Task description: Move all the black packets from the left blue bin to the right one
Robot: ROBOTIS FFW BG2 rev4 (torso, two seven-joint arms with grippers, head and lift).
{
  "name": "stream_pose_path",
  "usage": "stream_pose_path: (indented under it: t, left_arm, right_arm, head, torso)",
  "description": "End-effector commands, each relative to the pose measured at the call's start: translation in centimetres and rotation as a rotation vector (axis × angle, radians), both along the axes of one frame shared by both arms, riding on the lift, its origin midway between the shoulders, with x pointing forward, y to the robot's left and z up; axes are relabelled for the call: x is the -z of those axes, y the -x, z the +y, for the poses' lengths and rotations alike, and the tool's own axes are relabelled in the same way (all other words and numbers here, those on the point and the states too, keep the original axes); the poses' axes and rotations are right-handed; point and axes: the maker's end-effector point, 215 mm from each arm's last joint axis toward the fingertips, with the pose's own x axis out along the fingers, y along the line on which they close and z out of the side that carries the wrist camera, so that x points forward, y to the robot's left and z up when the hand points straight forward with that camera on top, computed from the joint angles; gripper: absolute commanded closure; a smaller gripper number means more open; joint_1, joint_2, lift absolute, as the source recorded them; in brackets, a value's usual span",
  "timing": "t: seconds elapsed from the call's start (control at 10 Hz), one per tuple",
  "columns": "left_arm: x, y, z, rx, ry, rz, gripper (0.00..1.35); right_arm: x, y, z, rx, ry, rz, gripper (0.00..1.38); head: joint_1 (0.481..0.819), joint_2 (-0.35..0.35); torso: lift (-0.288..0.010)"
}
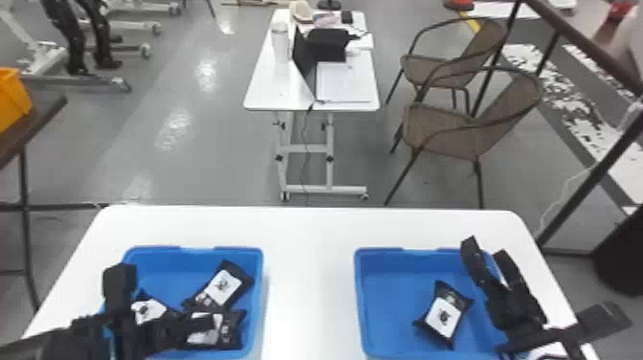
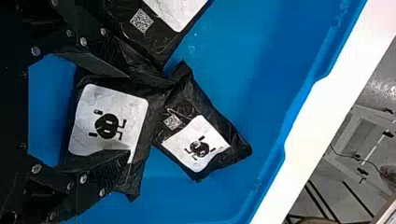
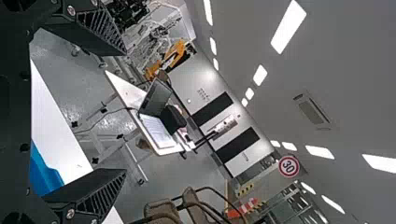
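My left gripper (image 1: 158, 304) is low over the left blue bin (image 1: 196, 251), among three black packets: one near the far right corner (image 1: 222, 286), one at the left (image 1: 149, 309) and one nearer the front (image 1: 229, 330). In the left wrist view, the left gripper (image 2: 127, 114) is open, its fingers on either side of a packet (image 2: 109, 123); contact is unclear. Two other packets (image 2: 198, 142) (image 2: 163, 28) lie against it. One packet (image 1: 444, 313) rests in the right blue bin (image 1: 406, 253). Open and holding nothing, my right gripper (image 1: 487, 253) (image 3: 123, 112) is above that bin's right side.
Both bins stand on a white table (image 1: 308, 287) with a wide gap between them. Beyond its far edge are a small desk (image 1: 268, 91) with a laptop and two brown chairs (image 1: 445, 129). A dark table (image 1: 28, 115) with an orange bin stands at the far left.
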Motion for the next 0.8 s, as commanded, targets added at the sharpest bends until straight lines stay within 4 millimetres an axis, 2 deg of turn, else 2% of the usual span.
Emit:
stream_pose_path:
  t: [0.0,0.1,0.3,0.5,0.6,0.7]
  left_arm:
    - [0.1,0.1,-0.1,0.004,0.016,0.007,0.87]
    - [0.1,0.1,0.3,0.033,0.000,0.002,1.04]
    - [-0.2,0.1,1.4,0.064,-0.025,-0.001,1.08]
    - [-0.7,0.2,1.3,0.117,-0.019,-0.010,1.09]
    - [-1.2,-0.2,1.2,0.144,-0.022,-0.037,1.20]
    - [-1.5,-0.7,1.1,0.156,-0.014,-0.074,1.22]
  right_arm:
    - [-0.1,-0.1,0.2,-0.002,-0.004,-0.002,0.12]
    - [0.0,-0.2,0.5,-0.005,-0.016,-0.002,0.12]
    - [0.2,-0.2,0.7,-0.008,-0.024,-0.001,0.12]
    - [0.2,-0.2,0.8,-0.011,-0.029,-0.001,0.12]
    - [0.2,-0.2,1.0,-0.014,-0.034,-0.002,0.12]
    - [0.4,-0.1,1.3,-0.019,-0.038,0.003,0.12]
  head:
    - [0.695,-0.010]
    - [0.695,-0.009]
    - [0.695,-0.002]
    - [0.695,0.012]
    - [0.695,0.012]
    - [0.695,0.013]
  torso:
    - [0.000]
    - [0.000]
    - [0.000]
    - [0.000]
    - [0.000]
    - [0.000]
